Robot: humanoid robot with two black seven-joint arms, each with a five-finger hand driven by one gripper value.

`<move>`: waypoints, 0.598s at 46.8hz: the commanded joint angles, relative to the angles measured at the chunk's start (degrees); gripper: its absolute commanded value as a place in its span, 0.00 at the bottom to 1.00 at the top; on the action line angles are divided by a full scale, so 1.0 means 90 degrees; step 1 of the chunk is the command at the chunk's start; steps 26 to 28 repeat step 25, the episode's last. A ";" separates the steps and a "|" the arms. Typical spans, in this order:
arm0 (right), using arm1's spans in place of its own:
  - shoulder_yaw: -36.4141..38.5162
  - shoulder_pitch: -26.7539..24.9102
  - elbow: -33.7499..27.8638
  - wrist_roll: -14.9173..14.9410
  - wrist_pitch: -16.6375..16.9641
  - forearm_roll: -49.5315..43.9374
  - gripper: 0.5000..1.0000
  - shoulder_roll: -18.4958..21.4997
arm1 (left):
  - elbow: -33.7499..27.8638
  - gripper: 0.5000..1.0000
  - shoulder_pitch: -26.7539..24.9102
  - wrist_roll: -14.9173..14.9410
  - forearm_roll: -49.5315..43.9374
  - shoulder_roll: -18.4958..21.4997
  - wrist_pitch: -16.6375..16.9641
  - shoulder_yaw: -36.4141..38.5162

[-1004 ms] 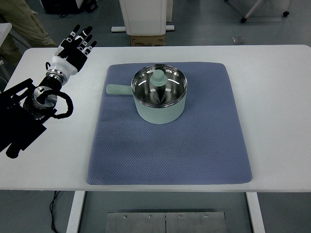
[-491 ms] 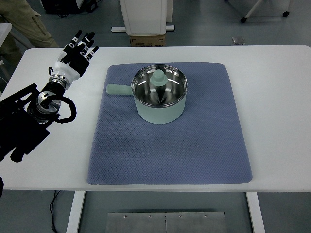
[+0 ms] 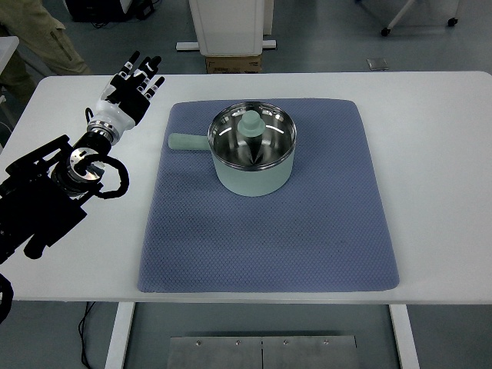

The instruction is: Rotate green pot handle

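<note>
Right now the green pot (image 3: 253, 157) sits on the blue mat (image 3: 269, 231), toward its far half, lid (image 3: 251, 134) on with the knob up. Handle (image 3: 188, 142) sticks out to the picture's left, roughly parallel to the table edge, ending near the mat's left border.

Left hand (image 3: 132, 86) hovers over bare white table (image 3: 430, 154) beyond the mat's far-left corner, fingers spread wide, holding nothing, well apart from the handle. Right arm not in view.

Handling guess: rigid metal body, smooth coated handle, probably moderate weight. Textured mat likely grips the base, so the pot should pivot rather than slide. Best hold looks like the handle's outer end: most leverage. Lid looks loose, so a jerk could rattle it.
</note>
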 commanded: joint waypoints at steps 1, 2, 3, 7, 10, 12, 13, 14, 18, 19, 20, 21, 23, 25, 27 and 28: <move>0.0000 -0.0008 0.0000 -0.0001 0.0000 0.0000 1.00 0.0000 | 0.0037 1.00 -0.0001 0.0001 0.0002 -0.0055 0.0005 0.0009; 0.0000 0.0002 0.0000 -0.0001 0.0000 0.0000 1.00 0.0000 | 0.0047 1.00 -0.0001 0.0001 0.0002 -0.0055 -0.0004 0.0009; 0.0000 0.0002 0.0000 -0.0001 0.0000 0.0000 1.00 0.0000 | 0.0076 1.00 -0.0001 0.0001 0.0002 -0.0055 -0.0004 0.0009; 0.0000 -0.0008 0.0010 -0.0001 0.0000 0.0000 1.00 0.0000 | 0.0106 1.00 -0.0001 0.0001 0.0002 -0.0065 -0.0004 0.0009; 0.0000 0.0002 0.0010 -0.0001 0.0000 -0.0010 1.00 0.0000 | 0.0106 1.00 -0.0001 0.0001 0.0002 -0.0065 -0.0004 0.0009; -0.0010 -0.0008 0.0010 -0.0001 0.0000 -0.0029 1.00 0.0000 | 0.0106 1.00 -0.0001 0.0001 0.0002 -0.0065 -0.0004 0.0009; -0.0010 -0.0008 0.0010 -0.0001 0.0000 -0.0029 1.00 0.0000 | 0.0106 1.00 -0.0001 0.0001 0.0002 -0.0065 -0.0004 0.0009; -0.0010 -0.0008 0.0010 -0.0001 0.0000 -0.0039 1.00 0.0000 | 0.0106 1.00 -0.0001 0.0001 0.0002 -0.0065 -0.0004 0.0009; -0.0010 0.0002 0.0019 -0.0001 0.0000 -0.0029 1.00 0.0000 | 0.0106 1.00 -0.0001 0.0001 0.0002 -0.0055 -0.0004 0.0009; -0.0010 0.0002 0.0019 -0.0001 0.0000 -0.0029 1.00 0.0000 | 0.0106 1.00 -0.0001 0.0001 0.0002 -0.0055 -0.0004 0.0009; -0.0010 0.0002 0.0019 -0.0001 0.0000 -0.0029 1.00 0.0000 | 0.0106 1.00 -0.0001 0.0001 0.0012 -0.0055 -0.0004 0.0009; -0.0010 0.0002 0.0019 -0.0001 0.0000 -0.0029 1.00 0.0000 | 0.0106 1.00 -0.0001 0.0001 0.0012 -0.0045 -0.0004 0.0009; -0.0010 0.0002 0.0019 -0.0001 0.0000 -0.0029 1.00 0.0000 | 0.0106 1.00 -0.0001 0.0011 0.0012 -0.0045 -0.0004 0.0009; -0.0010 0.0002 0.0019 -0.0001 0.0000 -0.0029 1.00 0.0000 | 0.0106 1.00 -0.0001 0.0001 0.0012 -0.0045 -0.0004 0.0009; -0.0010 0.0002 0.0019 -0.0001 0.0000 -0.0029 1.00 0.0000 | 0.0106 1.00 -0.0001 0.0001 0.0012 -0.0045 -0.0004 0.0009; -0.0010 0.0002 0.0019 -0.0001 0.0000 -0.0029 1.00 0.0000 | 0.0106 1.00 -0.0001 0.0001 0.0012 -0.0045 -0.0004 0.0009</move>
